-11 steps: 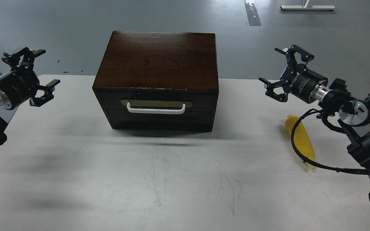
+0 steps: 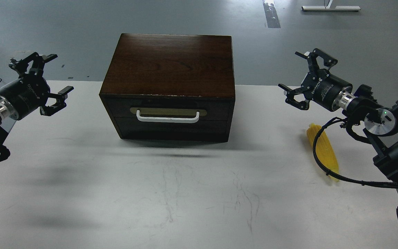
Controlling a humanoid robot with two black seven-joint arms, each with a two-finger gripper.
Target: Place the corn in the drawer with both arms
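A dark brown wooden box [image 2: 169,65] stands at the back middle of the white table. Its drawer [image 2: 168,110] is closed, with a white bar handle [image 2: 167,117] on a brass plate. The yellow corn [image 2: 324,152] lies on the table at the right, under my right arm, with a black cable crossing it. My left gripper [image 2: 48,77] is open and empty, held in the air left of the box. My right gripper [image 2: 295,77] is open and empty, held in the air right of the box, above and behind the corn.
The white table [image 2: 185,193] runs wide in front of the box, with faint scratches. Grey floor lies behind the table's back edge. A black cable [image 2: 358,180] loops from my right arm over the corn.
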